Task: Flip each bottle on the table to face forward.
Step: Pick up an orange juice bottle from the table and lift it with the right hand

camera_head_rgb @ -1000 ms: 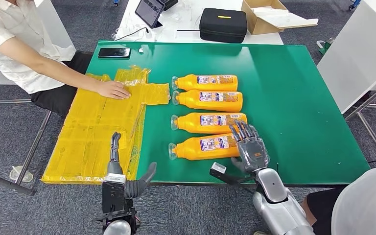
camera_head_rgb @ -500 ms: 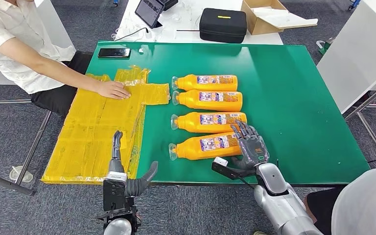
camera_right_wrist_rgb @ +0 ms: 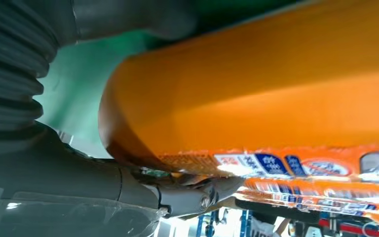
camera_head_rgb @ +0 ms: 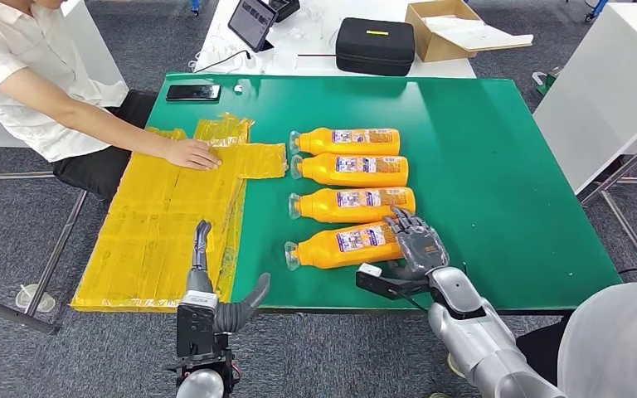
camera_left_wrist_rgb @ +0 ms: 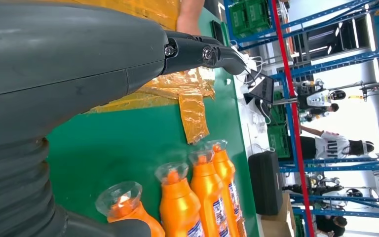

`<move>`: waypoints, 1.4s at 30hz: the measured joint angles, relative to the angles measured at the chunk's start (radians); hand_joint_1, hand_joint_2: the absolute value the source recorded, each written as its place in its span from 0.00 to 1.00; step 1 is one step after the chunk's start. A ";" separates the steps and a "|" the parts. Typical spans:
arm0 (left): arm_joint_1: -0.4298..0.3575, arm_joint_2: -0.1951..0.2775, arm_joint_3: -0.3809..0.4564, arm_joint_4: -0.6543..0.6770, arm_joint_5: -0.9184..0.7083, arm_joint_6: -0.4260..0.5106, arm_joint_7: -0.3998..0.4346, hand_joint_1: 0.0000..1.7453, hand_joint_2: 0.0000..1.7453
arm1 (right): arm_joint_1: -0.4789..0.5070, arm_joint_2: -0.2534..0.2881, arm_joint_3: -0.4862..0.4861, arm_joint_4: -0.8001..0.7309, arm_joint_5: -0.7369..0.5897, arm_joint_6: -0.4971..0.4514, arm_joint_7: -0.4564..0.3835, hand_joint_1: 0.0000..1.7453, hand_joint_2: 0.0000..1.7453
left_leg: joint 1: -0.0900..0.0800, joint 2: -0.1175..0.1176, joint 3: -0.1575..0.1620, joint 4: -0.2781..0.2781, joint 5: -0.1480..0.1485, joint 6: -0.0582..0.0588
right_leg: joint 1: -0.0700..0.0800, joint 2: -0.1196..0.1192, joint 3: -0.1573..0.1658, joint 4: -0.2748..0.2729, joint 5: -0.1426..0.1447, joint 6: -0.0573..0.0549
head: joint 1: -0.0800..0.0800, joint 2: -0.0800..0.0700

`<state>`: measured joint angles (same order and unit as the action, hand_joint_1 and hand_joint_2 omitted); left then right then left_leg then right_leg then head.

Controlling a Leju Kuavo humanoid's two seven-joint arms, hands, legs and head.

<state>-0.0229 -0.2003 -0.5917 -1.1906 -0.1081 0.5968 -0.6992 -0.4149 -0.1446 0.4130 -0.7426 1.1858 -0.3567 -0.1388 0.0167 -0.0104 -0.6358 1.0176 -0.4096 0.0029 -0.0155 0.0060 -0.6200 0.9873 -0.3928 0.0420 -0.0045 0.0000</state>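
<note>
Right hand (camera_head_rgb: 419, 245) of mine wraps the base end of the nearest orange plastic bottle (camera_head_rgb: 344, 245), fingers curled over it and thumb low at the tabletop's near edge, so I judge it gripped. That bottle lies on its side on the flat green tabletop (camera_head_rgb: 498, 166), skewed, closest of four in a row. Its smooth, rounded body could slip or roll in my grasp. Turned carelessly, it might knock the second orange bottle (camera_head_rgb: 352, 203) just beyond. Crinkled yellow plastic sheeting (camera_head_rgb: 158, 232) lies under a person's palm (camera_head_rgb: 191, 153). Beside it hangs my left hand (camera_head_rgb: 216, 303), fingers apart, holding nothing.
</note>
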 joint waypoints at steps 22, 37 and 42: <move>-0.001 0.000 0.000 0.000 -0.005 0.001 0.000 0.00 1.00 | -0.010 0.006 0.040 0.030 -0.053 -0.006 -0.023 0.94 1.00 | 0.000 0.001 0.002 0.000 0.000 0.000 | 0.000 0.000 0.001 0.000 0.000 0.000 | 0.000 0.000; 0.026 -0.012 0.040 -0.030 0.340 -0.269 0.000 0.00 1.00 | 0.167 0.083 -0.067 -0.128 -0.531 -0.059 -0.306 0.96 1.00 | 0.000 0.000 -0.001 0.000 -0.001 0.000 | 0.001 0.000 -0.001 0.000 -0.001 0.000 | 0.000 0.000; 0.039 -0.014 0.057 -0.054 0.456 -0.324 0.030 0.00 1.00 | 0.210 0.117 -0.097 -0.209 -0.583 -0.097 -0.340 0.85 1.00 | 0.000 0.000 -0.004 0.000 0.000 0.000 | 0.000 0.000 -0.003 0.000 -0.001 0.000 | 0.000 0.000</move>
<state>0.0159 -0.2139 -0.5348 -1.2450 0.3482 0.2725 -0.6696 -0.2050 -0.0275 0.3159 -0.9521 0.6030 -0.4541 -0.4784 0.0168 -0.0104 -0.6397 1.0175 -0.4098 0.0032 -0.0153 0.0061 -0.6233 0.9875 -0.3933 0.0421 -0.0045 0.0000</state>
